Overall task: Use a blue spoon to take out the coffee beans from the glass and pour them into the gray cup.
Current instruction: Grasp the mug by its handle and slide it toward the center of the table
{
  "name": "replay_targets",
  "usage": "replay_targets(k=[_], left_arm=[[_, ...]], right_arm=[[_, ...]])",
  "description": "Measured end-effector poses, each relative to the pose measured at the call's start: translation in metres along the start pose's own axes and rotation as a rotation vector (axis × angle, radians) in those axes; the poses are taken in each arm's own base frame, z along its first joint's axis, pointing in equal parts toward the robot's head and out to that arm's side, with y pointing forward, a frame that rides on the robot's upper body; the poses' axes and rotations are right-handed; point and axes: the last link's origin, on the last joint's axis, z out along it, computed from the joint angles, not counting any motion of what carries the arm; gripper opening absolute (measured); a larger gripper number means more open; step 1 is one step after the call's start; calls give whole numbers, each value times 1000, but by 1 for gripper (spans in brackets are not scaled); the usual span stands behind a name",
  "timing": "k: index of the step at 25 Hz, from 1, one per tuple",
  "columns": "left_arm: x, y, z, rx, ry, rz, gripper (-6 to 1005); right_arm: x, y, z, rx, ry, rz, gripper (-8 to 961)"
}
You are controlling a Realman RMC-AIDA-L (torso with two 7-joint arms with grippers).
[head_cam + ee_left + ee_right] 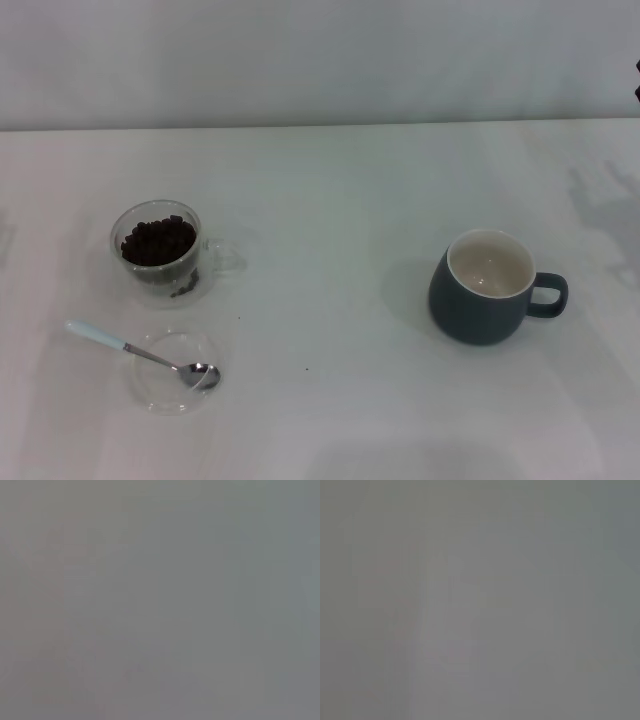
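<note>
Neither gripper is visible in the head view, and both wrist views give only a flat gray field; left is open and right is part open, but I cannot tell how the arms are posed; probably both are parked off the table, but this is only a guess. On the white table [330,200] the glass [158,250] stands at the robot's left side, filled w/ coffee beans [157,241] nearly to the rim, its clear handle towards the gray cup [483,288]. Just in front of the glass lies a flat clear dish [172,372], and the blue spoon [140,351] rests on it, metal bowl inside the dish, pale handle sticking out over the rim to the left and away. The gray cup is well apart on the right, upright, its inside looks empty, loop handle pointing right. Nothing of the task seems started yet. Risks from here: the spoon handle is thin and lies low, so a grasp may slip or push the dish; the glass is light and full, so a spoon entering at a steep angle can tip it or throw beans out; the long way to the cup gives time for beans to fall off.
</note>
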Motion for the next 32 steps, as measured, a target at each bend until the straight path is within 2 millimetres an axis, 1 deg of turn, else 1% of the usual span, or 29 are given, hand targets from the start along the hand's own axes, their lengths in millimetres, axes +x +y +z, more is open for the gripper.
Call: replay_targets(k=[10, 18, 23, 27, 32], left_arm=[[0, -2, -1, 4, -2, 4, 873], [-1, -4, -3, 7, -6, 6, 872], [-2, -4, -5, 10, -10, 4, 872], [-4, -2, -8, 9, -20, -1, 872], [-5, -5, -11, 11, -26, 3, 872]], right_arm=[[1, 1, -8, -9, -1, 33, 545], [1, -4, -21, 1, -6, 43, 545], [2, -9, -35, 2, 4, 41, 545], [2, -12, -50, -33, 15, 21, 545], [2, -5, -66, -144, 32, 1, 544]])
